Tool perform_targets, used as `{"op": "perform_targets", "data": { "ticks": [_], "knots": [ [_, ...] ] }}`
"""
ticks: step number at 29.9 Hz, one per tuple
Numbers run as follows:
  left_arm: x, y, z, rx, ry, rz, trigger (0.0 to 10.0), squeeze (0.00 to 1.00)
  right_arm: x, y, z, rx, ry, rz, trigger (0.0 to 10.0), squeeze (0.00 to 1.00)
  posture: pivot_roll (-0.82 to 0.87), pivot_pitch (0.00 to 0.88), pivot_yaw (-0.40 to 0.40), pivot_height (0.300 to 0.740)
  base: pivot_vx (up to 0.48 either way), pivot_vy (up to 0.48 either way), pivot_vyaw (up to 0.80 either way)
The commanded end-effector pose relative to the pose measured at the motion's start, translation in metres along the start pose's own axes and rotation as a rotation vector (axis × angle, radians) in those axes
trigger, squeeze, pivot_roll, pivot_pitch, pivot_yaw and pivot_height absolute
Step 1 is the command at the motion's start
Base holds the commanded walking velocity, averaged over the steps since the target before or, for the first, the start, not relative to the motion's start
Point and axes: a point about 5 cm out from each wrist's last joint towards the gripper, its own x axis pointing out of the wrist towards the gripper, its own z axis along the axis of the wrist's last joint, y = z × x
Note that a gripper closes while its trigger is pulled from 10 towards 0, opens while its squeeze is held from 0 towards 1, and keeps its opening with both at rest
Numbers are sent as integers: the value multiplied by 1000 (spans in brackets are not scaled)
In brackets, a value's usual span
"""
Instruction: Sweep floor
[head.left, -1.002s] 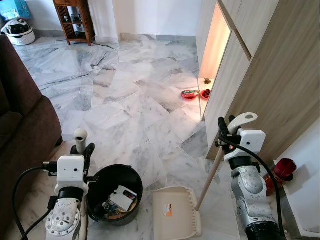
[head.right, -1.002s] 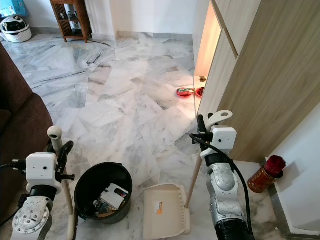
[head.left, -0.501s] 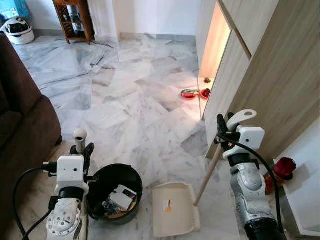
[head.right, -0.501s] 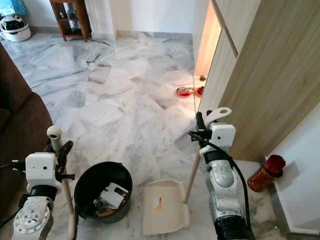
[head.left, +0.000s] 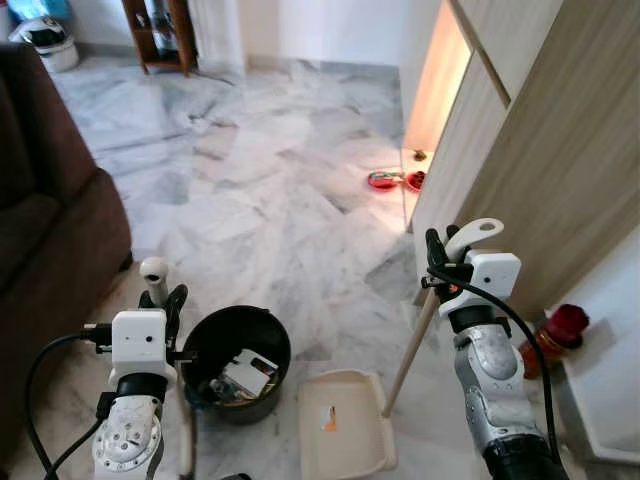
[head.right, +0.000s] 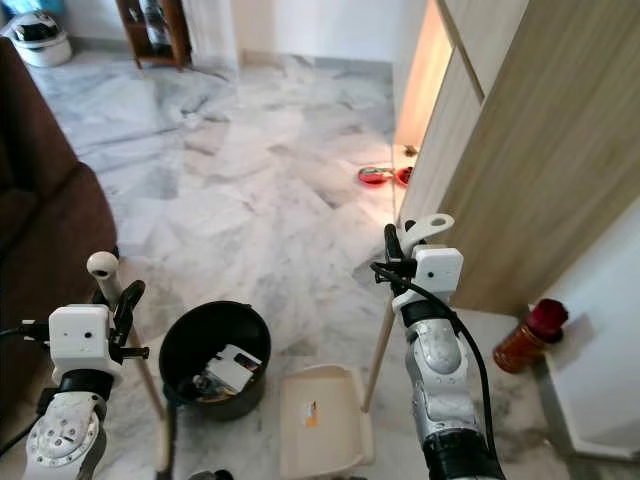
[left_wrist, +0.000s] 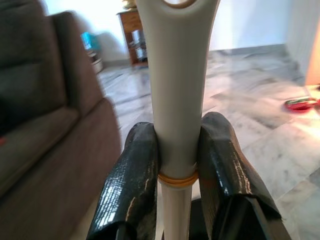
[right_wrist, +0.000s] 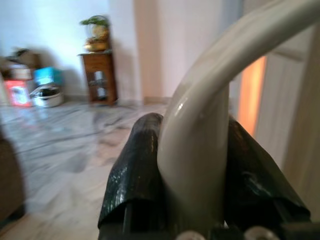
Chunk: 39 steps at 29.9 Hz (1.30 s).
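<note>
My left gripper (head.left: 160, 303) is shut on the cream broom handle (head.left: 154, 268), which stands upright beside the sofa; in the left wrist view the black fingers (left_wrist: 131, 175) clamp the handle (left_wrist: 177, 100) just above an orange ring. My right gripper (head.left: 441, 263) is shut on the looped top of the dustpan handle (head.left: 476, 231). Its wooden stick (head.left: 408, 348) slants down to the cream dustpan (head.left: 340, 435), which lies flat on the marble floor. In the right wrist view the fingers (right_wrist: 132, 175) squeeze the curved loop (right_wrist: 200, 120).
A black bin (head.left: 200, 338) holding paper scraps (head.left: 241, 375) stands between my arms, left of the dustpan. A brown sofa (head.left: 50, 200) is on the left and wooden cabinets (head.left: 545, 150) on the right. Red bowls (head.left: 385, 180) lie ahead; a red-capped bottle (head.left: 558, 330) stands at right.
The whole picture has shifted as the camera moved. The dustpan has slid slightly left, closer to the bin. Both grippers keep their holds.
</note>
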Motion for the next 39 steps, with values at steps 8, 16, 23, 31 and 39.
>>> {"op": "perform_targets", "data": {
  "ticks": [8,16,23,31,39],
  "knots": [
    [1,1,6,20,-38,-4,10000,0,2,-2,3,11,-17,-10,10000,0,42,87,-25,740,-253,0,0],
    [1,1,6,17,-38,-5,10000,0,2,-2,3,11,-16,-9,10000,0,41,89,-27,740,-252,0,0],
    [1,0,6,15,-40,-7,10000,0,2,-3,3,10,-11,-9,10000,0,36,90,-27,740,-252,0,0],
    [2,0,6,13,-43,-7,10000,0,3,-3,3,13,-12,-10,10000,0,34,93,-28,740,-261,0,0],
    [3,0,5,12,-44,-3,10000,0,5,-3,3,8,-9,-4,10000,0,31,80,-36,740,-261,0,0]
  ]
}}
